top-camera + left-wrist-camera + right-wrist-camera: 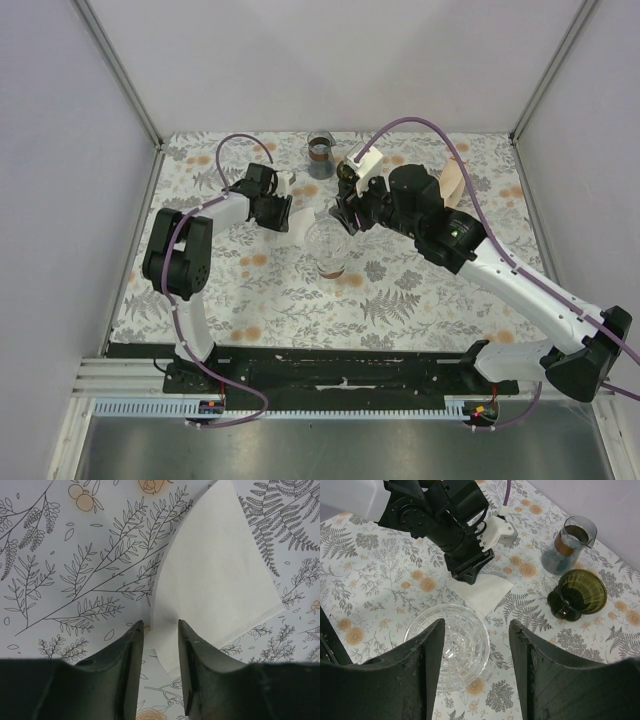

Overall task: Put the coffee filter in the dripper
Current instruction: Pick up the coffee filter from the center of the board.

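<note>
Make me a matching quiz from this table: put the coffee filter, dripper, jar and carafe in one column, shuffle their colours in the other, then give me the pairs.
Column one:
1. coffee filter
2. dripper
3. jar
4. carafe

Column two:
A. clear glass with a brown band
B. white
C. dark olive green
D. clear glass all over

Pairs: 1-B, 2-C, 3-D, 4-A

Glass carafe crowds dripper (pixel 580 595); jar near filter (pixel 487 592)
</note>
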{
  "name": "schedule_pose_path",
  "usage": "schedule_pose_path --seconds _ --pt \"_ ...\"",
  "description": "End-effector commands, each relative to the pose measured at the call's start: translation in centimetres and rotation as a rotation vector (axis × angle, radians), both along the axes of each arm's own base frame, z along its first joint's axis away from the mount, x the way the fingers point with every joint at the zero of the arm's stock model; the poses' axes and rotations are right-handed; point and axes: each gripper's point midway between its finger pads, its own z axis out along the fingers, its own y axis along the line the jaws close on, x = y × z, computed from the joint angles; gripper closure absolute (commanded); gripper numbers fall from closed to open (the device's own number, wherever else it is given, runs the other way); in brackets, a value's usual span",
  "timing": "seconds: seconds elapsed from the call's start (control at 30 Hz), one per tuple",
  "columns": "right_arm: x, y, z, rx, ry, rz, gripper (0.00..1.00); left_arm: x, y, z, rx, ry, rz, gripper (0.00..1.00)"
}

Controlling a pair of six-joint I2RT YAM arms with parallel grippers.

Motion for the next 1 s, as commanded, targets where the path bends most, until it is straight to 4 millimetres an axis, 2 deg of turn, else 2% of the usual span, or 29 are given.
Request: schedule_pose_path --seconds 0.0,0.07,0.17,0.2,0.27,0.5,0.73,0.8,0.87,0.9,0.97 --pt "0.0 -0.1 -0.2 -0.007 -0.011 0.015 0.39 -0.4 -0.6 1.1 0.054 -0.078 -0.074 0.64" --pt "0.1 -0.2 -0.3 -0.008 -0.01 0.009 0.39 -0.8 -1.2 0.7 0.058 -0.071 -0.093 0.72" --pt "0.0 -0.4 -0.1 -0.004 -0.017 0.007 0.39 -1.0 -1.7 0.8 0.036 -0.061 -0.099 0.97" --pt "-0.1 -0.4 0.1 -0.002 -0.019 0.007 0.39 -1.0 -1.9 1.0 0.028 -0.063 -0.102 0.98" --pt "-0.1 -0.7 0.1 -0.001 -0.021 0.003 0.39 -1.0 -2.2 1.9 0.01 -0.075 -0.108 0.98" --pt "-0.4 -1.0 0.7 0.01 -0.031 0.006 0.39 -0.9 -3.1 8.0 -0.065 -0.182 -0.119 0.98" --pt "-0.9 -1.3 1.7 0.033 -0.043 0.01 0.39 -1.8 -1.6 12.8 -0.014 -0.297 -0.165 0.98" --pt "-1.0 -1.4 2.0 0.041 -0.047 0.007 0.38 -2.4 -1.1 12.7 -0.001 -0.282 -0.169 0.98" --pt "-1.0 -1.6 2.1 0.04 -0.051 0.0 0.38 -2.5 -0.9 11.6 0.004 -0.246 -0.146 0.98" --pt "-0.9 -1.7 2.0 0.04 -0.05 -0.003 0.37 -2.3 -0.9 11.1 0.006 -0.233 -0.129 0.9" --pt "-0.9 -1.7 1.7 0.037 -0.042 -0.009 0.36 -1.4 -1.3 9.8 0.01 -0.217 -0.106 0.56"
